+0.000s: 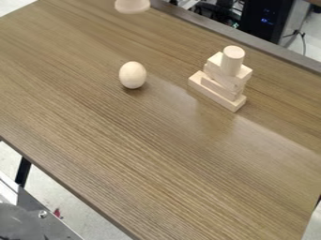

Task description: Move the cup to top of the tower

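Well, tower (219, 86): pale wooden blocks stacked upright on the table, some turned at slightly different angles.
Base: a long flat block (214, 95), sticking out past the narrower pieces piled on it.
Upper block (215, 59): near the tower's top, with its corners jutting out.
Peak: a pale cylinder (232, 61) standing on end on the tower's upper block.
Cup (132, 5): most likely the pale, rounded thing well apart from the tower, beyond it and to its left in the view. The view's top edge cuts it off, so I cannot be sure of its full shape.
Ball (132, 75): pale and smooth, to the left of the tower and apart from it, with a small shadow beneath.
Claw: I cannot tell whether it is wide, narrow or holding something.
Table (125, 154): brown wood grain, running under the tower and out around it, with a soft bright patch in front of the tower.
Black case (266, 21): behind the tower, past the table's far edge, with small blue lights.
Cables (216, 11): a dark tangle behind the tower, to the left of the black case.
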`<state>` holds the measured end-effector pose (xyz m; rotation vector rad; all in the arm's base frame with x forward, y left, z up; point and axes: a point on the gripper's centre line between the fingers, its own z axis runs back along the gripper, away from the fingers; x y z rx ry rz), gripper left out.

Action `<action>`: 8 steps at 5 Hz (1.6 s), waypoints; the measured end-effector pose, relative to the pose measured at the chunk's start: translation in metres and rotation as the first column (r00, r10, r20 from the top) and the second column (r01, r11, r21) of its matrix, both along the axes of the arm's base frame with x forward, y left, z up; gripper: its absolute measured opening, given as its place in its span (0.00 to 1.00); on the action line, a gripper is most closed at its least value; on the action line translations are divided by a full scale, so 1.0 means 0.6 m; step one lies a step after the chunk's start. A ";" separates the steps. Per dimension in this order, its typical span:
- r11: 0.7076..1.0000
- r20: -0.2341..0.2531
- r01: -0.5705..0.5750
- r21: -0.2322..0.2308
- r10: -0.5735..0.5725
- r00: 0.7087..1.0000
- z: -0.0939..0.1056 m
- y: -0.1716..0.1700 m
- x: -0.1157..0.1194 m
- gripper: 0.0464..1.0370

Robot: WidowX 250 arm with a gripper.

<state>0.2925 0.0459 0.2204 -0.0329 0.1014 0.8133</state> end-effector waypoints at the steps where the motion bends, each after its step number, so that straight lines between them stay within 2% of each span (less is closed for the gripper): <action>1: 0.997 0.023 0.078 -0.007 -0.077 0.997 0.003 -0.056 -0.014 0.05; 2: 0.985 0.064 0.174 0.006 -0.174 0.983 -0.004 -0.113 -0.015 0.05; 3: 0.965 0.117 0.261 0.030 -0.263 0.958 -0.026 -0.150 -0.004 0.05; 4: 0.957 0.136 0.289 0.034 -0.291 0.947 -0.042 -0.162 0.017 0.05; 6: 0.954 0.170 0.301 0.013 -0.299 0.939 -0.033 -0.169 0.066 0.05; 7: 0.953 0.178 0.304 0.010 -0.301 0.937 -0.029 -0.171 0.073 0.05; 8: 0.946 0.207 0.325 0.017 -0.321 0.924 -0.036 -0.179 0.079 0.05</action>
